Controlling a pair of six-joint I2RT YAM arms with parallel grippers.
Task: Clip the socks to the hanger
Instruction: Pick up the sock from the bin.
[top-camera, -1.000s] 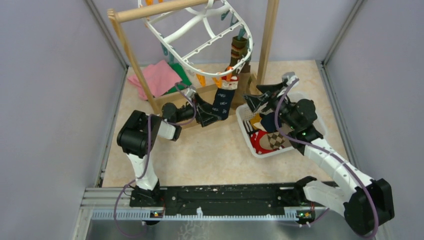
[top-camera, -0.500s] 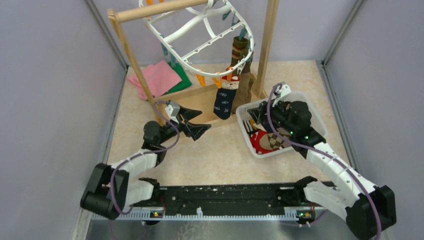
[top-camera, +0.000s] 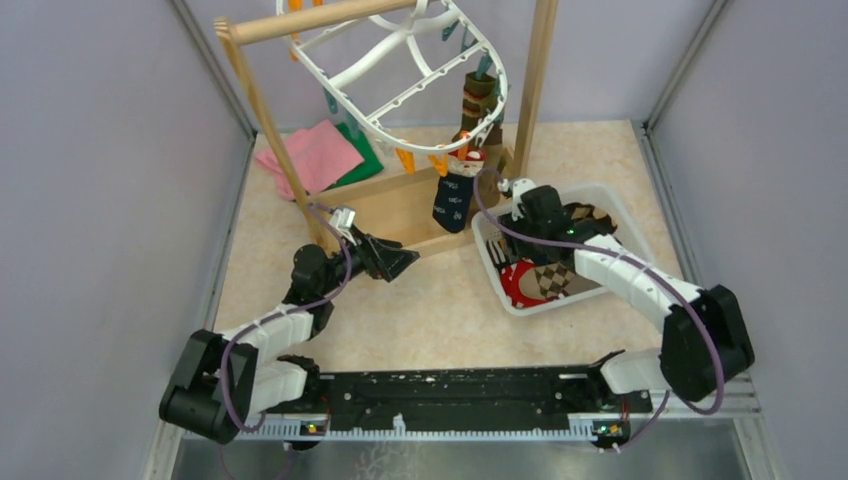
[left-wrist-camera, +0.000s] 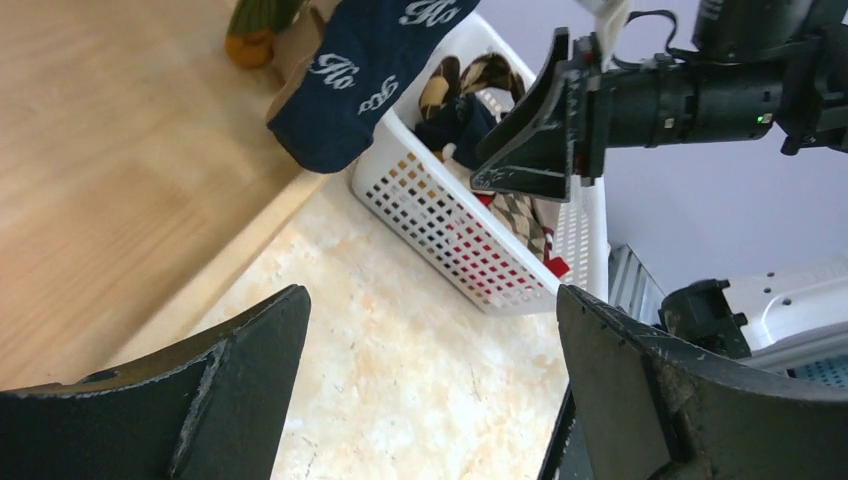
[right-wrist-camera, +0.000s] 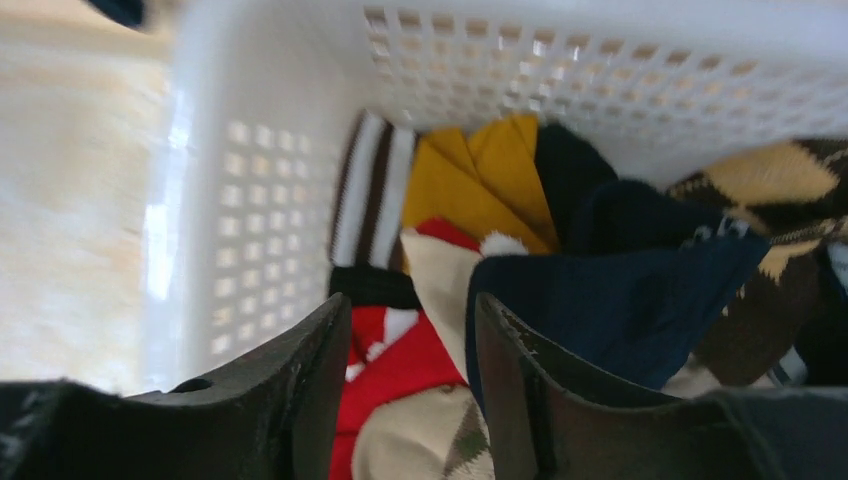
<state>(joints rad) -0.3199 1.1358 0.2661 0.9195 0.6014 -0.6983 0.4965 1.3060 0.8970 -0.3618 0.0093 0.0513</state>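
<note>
The white hanger (top-camera: 400, 70) hangs from the wooden rack. A navy sock (top-camera: 452, 200) and an olive-brown striped sock (top-camera: 478, 105) are clipped at its right end. My left gripper (top-camera: 400, 262) is open and empty, well above the table and left of the white basket (top-camera: 497, 270); in its wrist view (left-wrist-camera: 430, 330) the navy sock (left-wrist-camera: 360, 70) hangs ahead. My right gripper (top-camera: 522, 243) dips into the basket, its jaws a narrow gap apart and empty (right-wrist-camera: 412, 320), just above a red sock (right-wrist-camera: 410, 370), beside a navy sock (right-wrist-camera: 620, 300), a yellow sock (right-wrist-camera: 480, 180) and an argyle sock (right-wrist-camera: 780, 180).
The wooden pole rack (top-camera: 320, 18) stands on a wooden base (top-camera: 390, 205) behind my left gripper. Folded pink (top-camera: 315, 155) and green (top-camera: 362, 150) cloths lie at the back left. Grey walls close in both sides.
My left arm drew back from the hanging navy sock and has settled on the left. My right gripper swung down into the basket and its jaws narrowed.
</note>
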